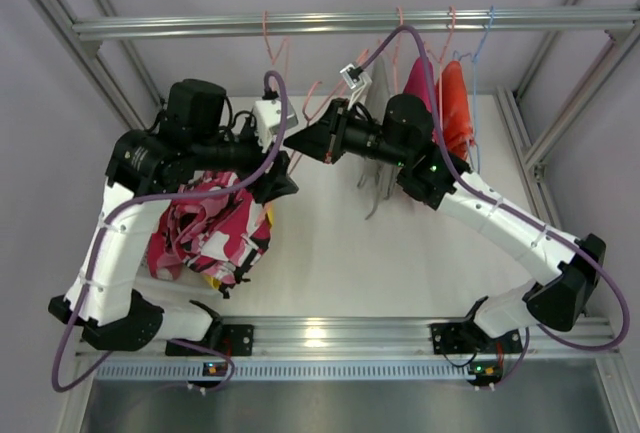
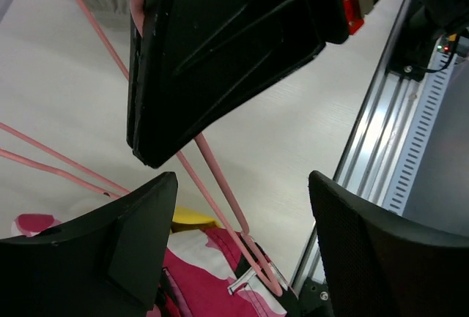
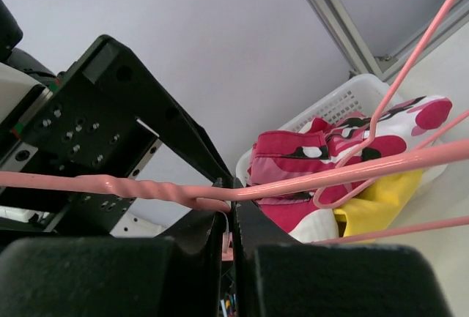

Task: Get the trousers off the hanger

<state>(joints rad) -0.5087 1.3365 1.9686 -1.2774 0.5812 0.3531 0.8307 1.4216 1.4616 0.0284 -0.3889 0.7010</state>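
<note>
My right gripper (image 3: 233, 211) is shut on a bare pink wire hanger (image 3: 330, 178) just below its twisted neck; in the top view it (image 1: 293, 143) points left. My left gripper (image 2: 242, 185) is open, its jaws either side of the hanger's lower wires (image 2: 220, 192) without touching them. It (image 1: 283, 175) sits just under the right gripper. The pink-white-black patterned trousers (image 1: 210, 228) lie bunched in a white basket (image 3: 344, 101) below, over yellow trousers (image 3: 374, 207). Grey (image 1: 376, 153), magenta (image 1: 420, 88) and orange (image 1: 456, 103) trousers hang on hangers at the back.
A metal rail (image 1: 200, 25) crosses the back with more pink and blue hangers hooked on it. Aluminium frame posts stand at both sides. The frame's front bar (image 2: 381, 148) runs along the table's near edge.
</note>
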